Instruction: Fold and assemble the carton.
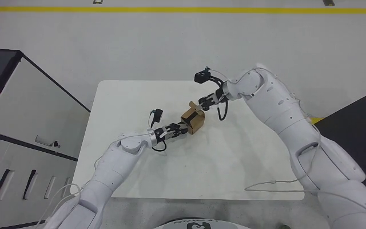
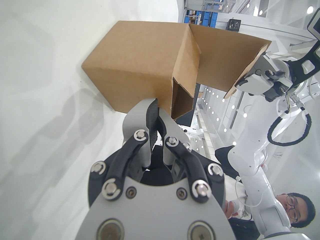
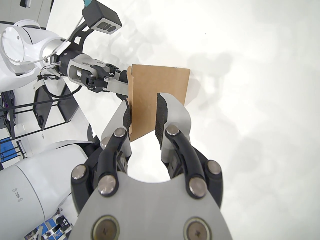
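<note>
Left wrist view has the left hand (image 2: 156,112) nearest, its fingers drawn almost together and pinching the lower edge of the carton (image 2: 140,58), just beside a short side flap (image 2: 183,96) that is bent partway inward. Past that grip the brown carton is already squared into a box, about the middle of the white worktop (image 2: 37,76), with its mouth unclosed. Farther out a long flap (image 2: 225,58) sticks away from the mouth, and the right hand (image 2: 246,79) sits at its far end. Seen from its own wrist, that hand's fingers are spread to a middling gap with the flap's corner between them. One pad touches the board's edge, and no firm squeeze can be made out. The step in hand looks to be closing this end. To do it well, the left hand would best act as anchor, gripping hard enough that the box neither slides nor twists. The right hand would settle its pads on the flap and swing it over along its crease in a smooth arc. The short side flap probably ought to go in first, so that the long one lies flat above it. Pulling outward risks dragging the carton from the left hand's narrow hold or buckling the thin board.
</note>
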